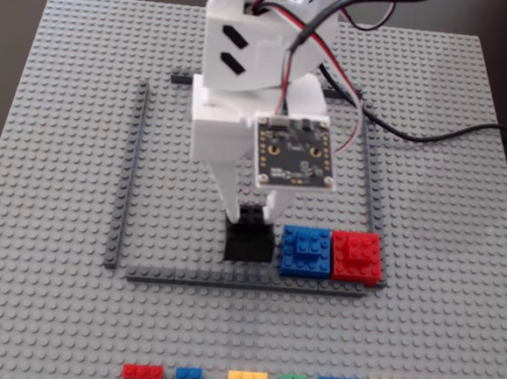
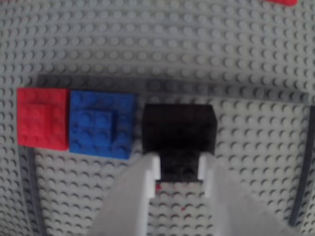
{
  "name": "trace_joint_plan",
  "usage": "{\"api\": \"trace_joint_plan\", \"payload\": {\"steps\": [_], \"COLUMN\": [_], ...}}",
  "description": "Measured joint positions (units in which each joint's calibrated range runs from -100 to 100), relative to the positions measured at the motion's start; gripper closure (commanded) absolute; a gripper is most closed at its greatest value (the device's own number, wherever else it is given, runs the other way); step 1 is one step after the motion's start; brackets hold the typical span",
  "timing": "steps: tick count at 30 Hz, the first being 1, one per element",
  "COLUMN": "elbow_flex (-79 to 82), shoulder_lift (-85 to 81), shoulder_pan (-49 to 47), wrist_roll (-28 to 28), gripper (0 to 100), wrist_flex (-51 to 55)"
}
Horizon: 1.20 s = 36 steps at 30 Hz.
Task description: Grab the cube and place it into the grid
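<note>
- My pincer [image 2: 179, 169] is closed on the cube [image 2: 178, 132], its fingers narrowly parted and clamping the raised top stud block.
- In the fixed view the cube [image 1: 249, 239] sits inside the grid [image 1: 128, 180], near its near bar, just left of the blue block [image 1: 307, 249] and red block [image 1: 355, 255].
- I judge placing is in hand: next I should move the cube right and closer to the near bar, up against the blue block, then open and lift straight up.

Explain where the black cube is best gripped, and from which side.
Grip the raised top stud block of the cube across its two free sides, from above, as the end effector does: the blue block sits close beside it, blocking a lower side grip.
</note>
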Motion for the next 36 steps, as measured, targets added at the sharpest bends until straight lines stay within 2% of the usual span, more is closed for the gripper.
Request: {"api": "trace_joint_plan", "payload": {"steps": [36], "elbow_flex": [0.0], "shoulder_lift": [3.22], "shoulder_pan": [-1.53], "wrist_roll": [-2.25], "gripper": [95], "wrist_flex": [-2.15]}}
